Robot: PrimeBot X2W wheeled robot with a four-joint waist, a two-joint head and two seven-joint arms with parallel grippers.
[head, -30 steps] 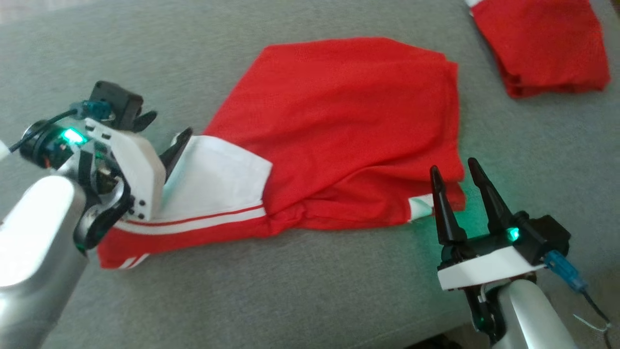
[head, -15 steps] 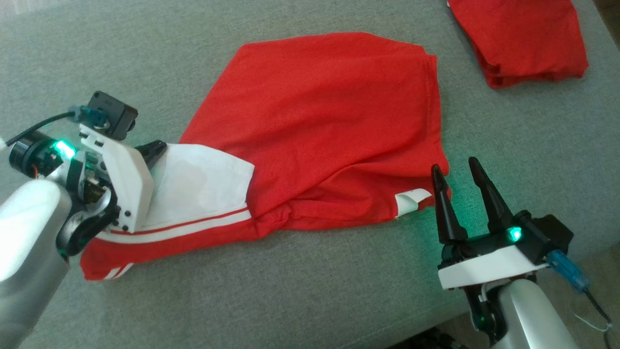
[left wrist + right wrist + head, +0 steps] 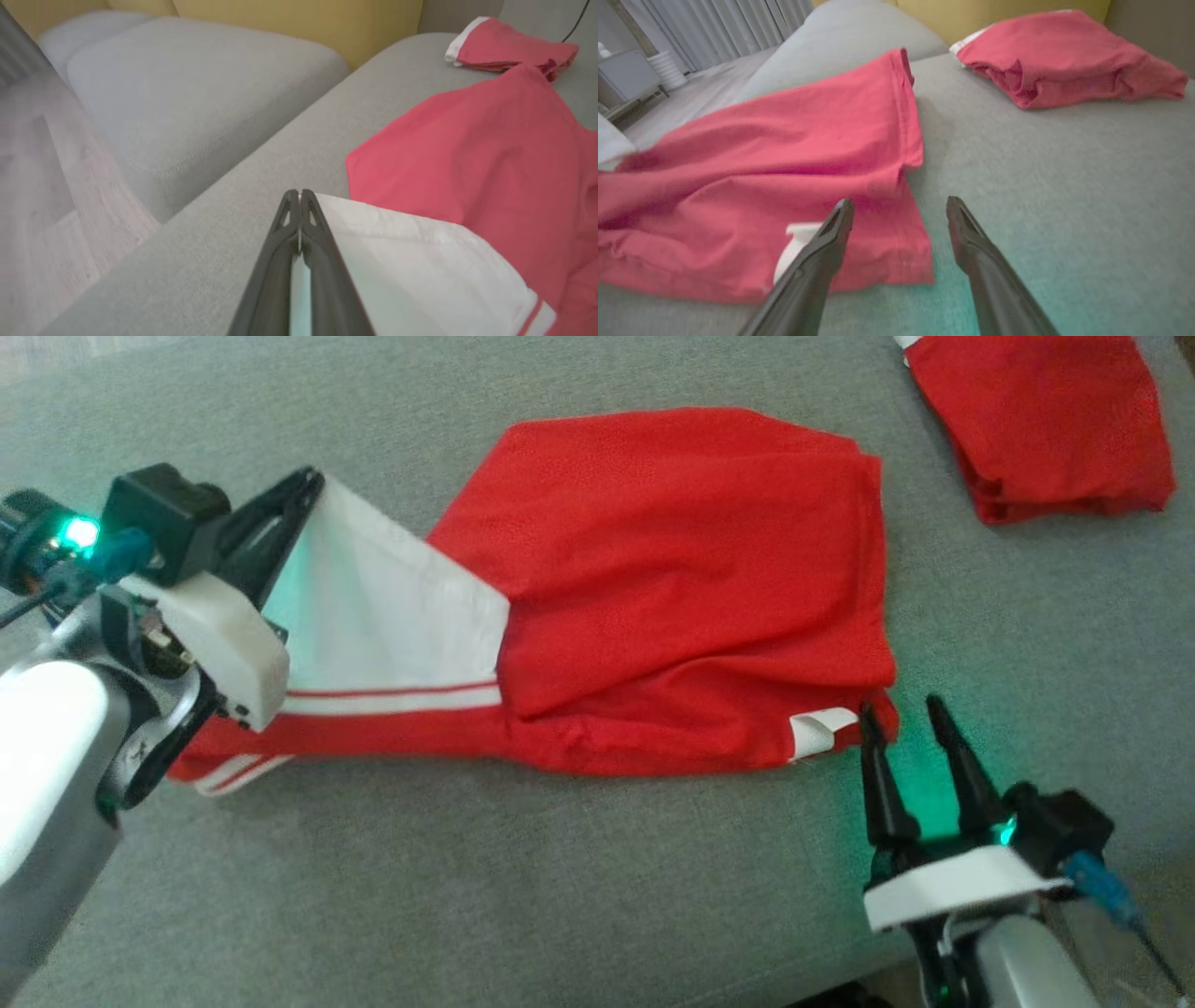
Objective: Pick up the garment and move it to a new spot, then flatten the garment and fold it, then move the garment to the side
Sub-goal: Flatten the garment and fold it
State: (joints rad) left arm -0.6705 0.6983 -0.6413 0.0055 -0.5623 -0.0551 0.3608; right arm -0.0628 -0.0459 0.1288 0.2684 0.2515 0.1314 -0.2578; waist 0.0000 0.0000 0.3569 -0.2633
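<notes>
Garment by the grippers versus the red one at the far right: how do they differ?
The near garment lies spread out, its white striped panel showing; the far garment is a compact folded bundle. The left gripper is shut on the near garment; no gripper touches the far garment. Both are red, on the grey cushion.

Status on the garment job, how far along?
Done: little. The garment lies rumpled on the grey cushion, one layer doubled over. In hand: left end effector shut on its white edge; right end effector open at the near-right corner, gripping nothing. Left: flattening, folding, moving it aside.
</notes>
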